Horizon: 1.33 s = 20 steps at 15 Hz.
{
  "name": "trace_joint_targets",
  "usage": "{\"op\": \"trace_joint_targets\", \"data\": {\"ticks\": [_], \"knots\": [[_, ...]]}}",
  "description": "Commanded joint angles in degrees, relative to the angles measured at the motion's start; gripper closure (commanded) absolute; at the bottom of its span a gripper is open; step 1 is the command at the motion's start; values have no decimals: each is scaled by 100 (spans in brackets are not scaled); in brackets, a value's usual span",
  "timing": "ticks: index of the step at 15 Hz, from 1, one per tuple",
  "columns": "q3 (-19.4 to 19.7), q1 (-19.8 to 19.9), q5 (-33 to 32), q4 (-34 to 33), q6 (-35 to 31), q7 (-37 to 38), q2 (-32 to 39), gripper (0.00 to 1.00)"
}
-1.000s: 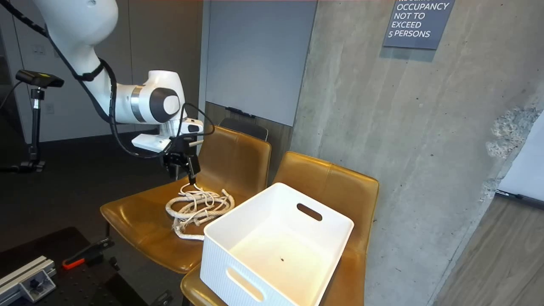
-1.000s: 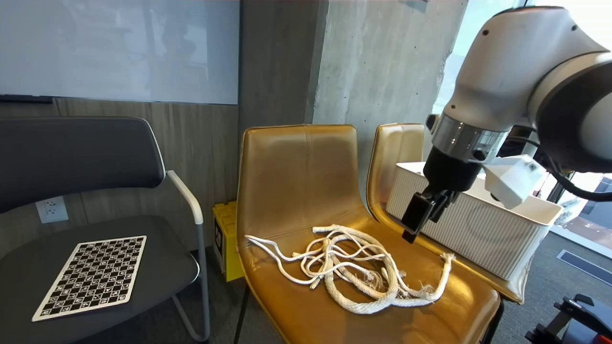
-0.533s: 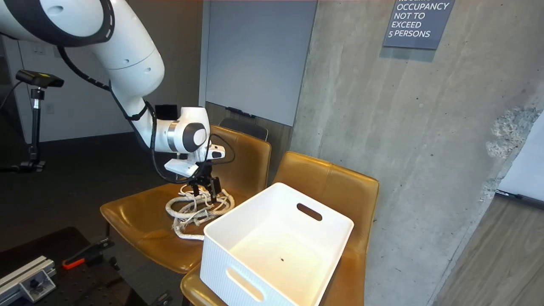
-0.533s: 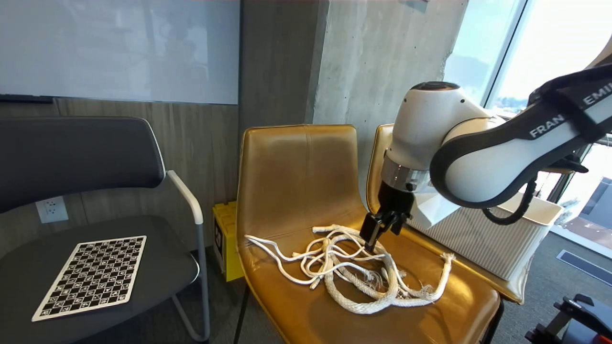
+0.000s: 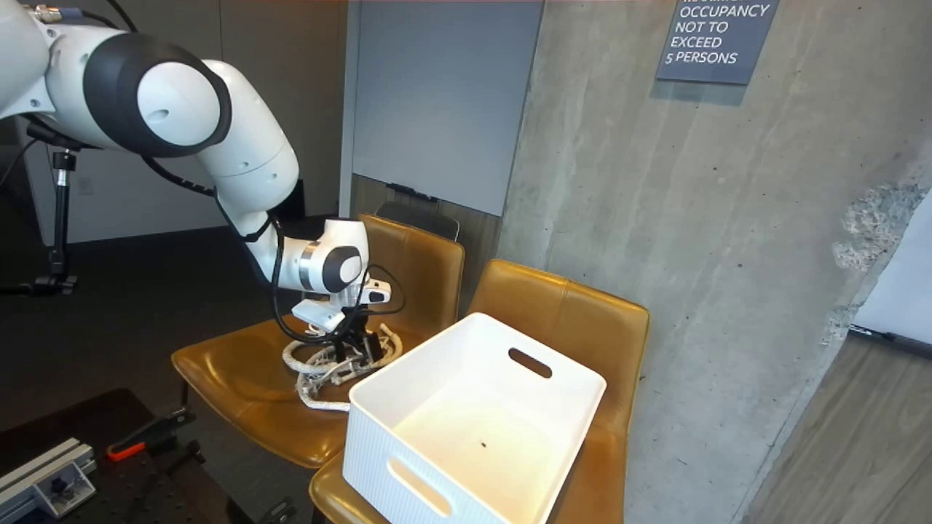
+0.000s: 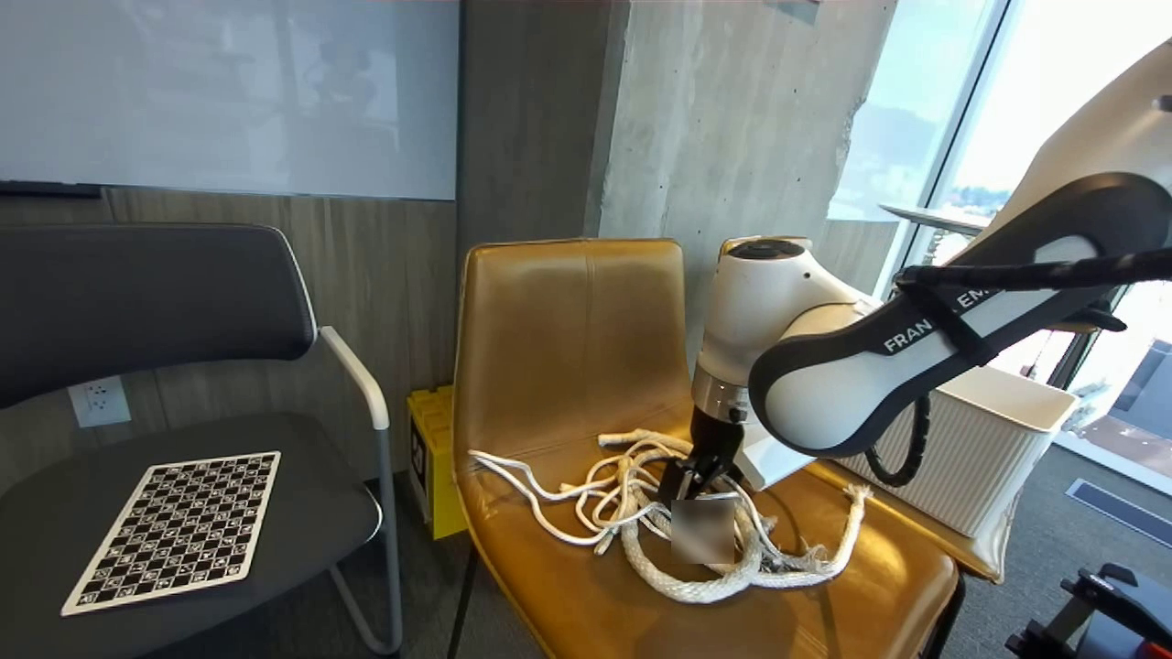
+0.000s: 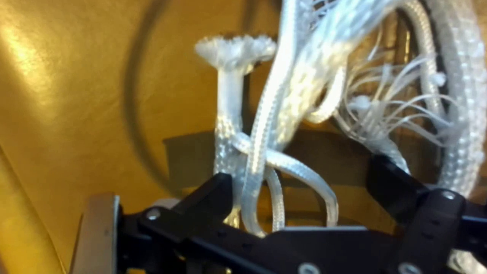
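Two tan chairs (image 5: 419, 266) (image 5: 571, 302); one dark chair (image 6: 146, 302); one white bin (image 5: 473, 415); one hand (image 7: 299, 177).

Glossy tan leather chair-seat desk (image 5: 240, 375), beneath the claw (image 7: 299, 176). Lying on it: thick white braided rope (image 6: 691, 590), frayed at the ends, loosely coiled below and about the claw; thin white cords (image 7: 255, 163), tangled, seen within the spread claw.

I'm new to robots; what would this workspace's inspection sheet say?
Surface: glossy tan leather-look chair.
Job's things: white braided rope, tangled on this chair, some ends frayed.
Clutter: black-and-white patterned board on a dark grey chair.
Gripper: black two-fingered gripper, jaws apart, rope strands between; contact unclear.
Cables: black cable strapped to the white jointed arm.
Surroundings: ribbed white plastic bin on another tan chair; grey concrete wall.
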<state>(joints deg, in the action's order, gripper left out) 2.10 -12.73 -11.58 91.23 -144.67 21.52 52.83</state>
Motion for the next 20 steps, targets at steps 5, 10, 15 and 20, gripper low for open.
{"op": "trace_joint_targets", "data": {"ticks": [5, 10, 15, 20], "knots": [[211, -458, 20, 201, 298, 29, -184, 58], [266, -599, -19, 821, 197, 45, -563, 95], [210, -572, 12, 1842, 108, 47, -1247, 100], [191, -694, -101, 2510, 394, 83, -2347, 100]]}}
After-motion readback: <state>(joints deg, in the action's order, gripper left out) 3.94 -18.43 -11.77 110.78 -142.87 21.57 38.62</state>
